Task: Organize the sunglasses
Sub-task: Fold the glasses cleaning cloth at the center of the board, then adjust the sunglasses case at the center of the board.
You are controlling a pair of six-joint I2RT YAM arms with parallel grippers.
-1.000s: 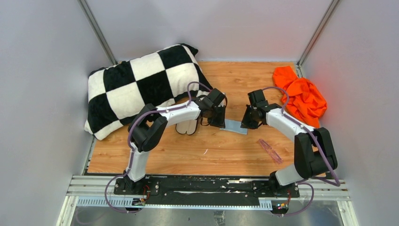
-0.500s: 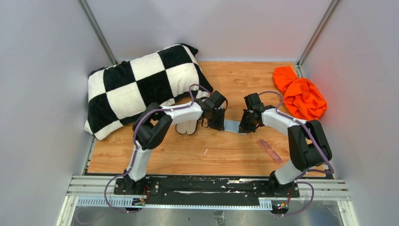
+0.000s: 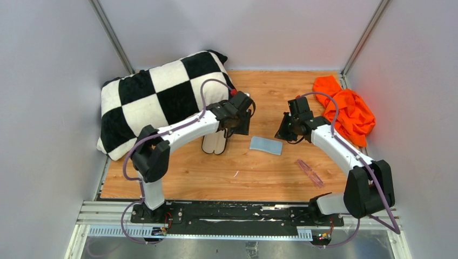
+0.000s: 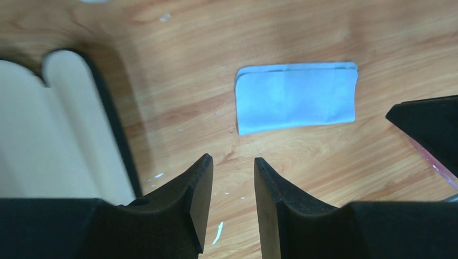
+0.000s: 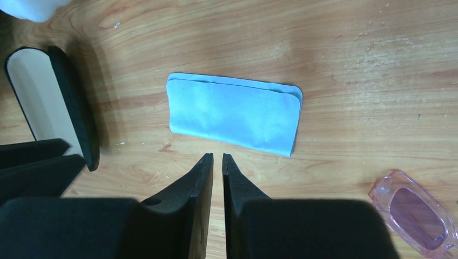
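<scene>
The thin, see-through pink sunglasses (image 3: 309,172) lie flat on the wooden desk (image 3: 243,178) toward its near right corner. The left gripper (image 4: 233,162) has its jaws a little apart. The right gripper (image 5: 217,157) has its jaws nearly touching, with nothing between them.

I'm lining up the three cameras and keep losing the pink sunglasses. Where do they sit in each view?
Top external: the sunglasses lie on the wood right of centre, nearer the arm bases than the blue cloth.
Left wrist: only a pink sliver at the right edge, below and right of the cloth.
Right wrist: bottom right corner, partly cut off.
Shared landmark: the blue cloth.
</scene>
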